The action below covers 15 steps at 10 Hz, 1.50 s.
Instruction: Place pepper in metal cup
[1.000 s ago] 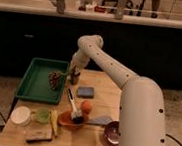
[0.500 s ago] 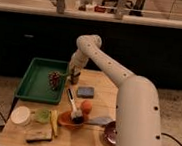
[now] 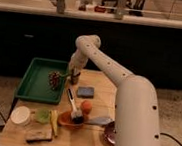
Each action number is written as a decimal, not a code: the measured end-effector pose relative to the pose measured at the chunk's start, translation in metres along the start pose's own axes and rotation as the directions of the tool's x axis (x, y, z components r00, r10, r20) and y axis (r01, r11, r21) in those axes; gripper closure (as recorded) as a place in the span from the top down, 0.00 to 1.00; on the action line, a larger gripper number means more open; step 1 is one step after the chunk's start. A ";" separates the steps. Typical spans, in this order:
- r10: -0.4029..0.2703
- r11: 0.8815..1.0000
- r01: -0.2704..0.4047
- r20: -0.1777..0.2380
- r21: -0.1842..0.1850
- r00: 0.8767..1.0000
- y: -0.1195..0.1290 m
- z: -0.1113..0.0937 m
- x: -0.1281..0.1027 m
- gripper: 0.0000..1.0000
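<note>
Your gripper (image 3: 71, 74) hangs at the green tray's (image 3: 35, 62) right rim, hemmed in by the metal cup (image 3: 76, 78) and a dark red cluster (image 3: 56, 79) (both just beside it). Open tabletop (image 3: 101, 87) lies right of the blue sponge (image 3: 86, 92).

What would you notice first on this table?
The big white robot arm stands out first, curving up from the lower right over the table. Its gripper hangs by the small metal cup, just beside the right edge of the bright green tray, which holds a dark red cluster.
</note>
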 end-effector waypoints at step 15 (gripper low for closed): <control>0.022 1.000 -0.022 0.011 0.014 1.000 0.005 -0.004 0.014 0.80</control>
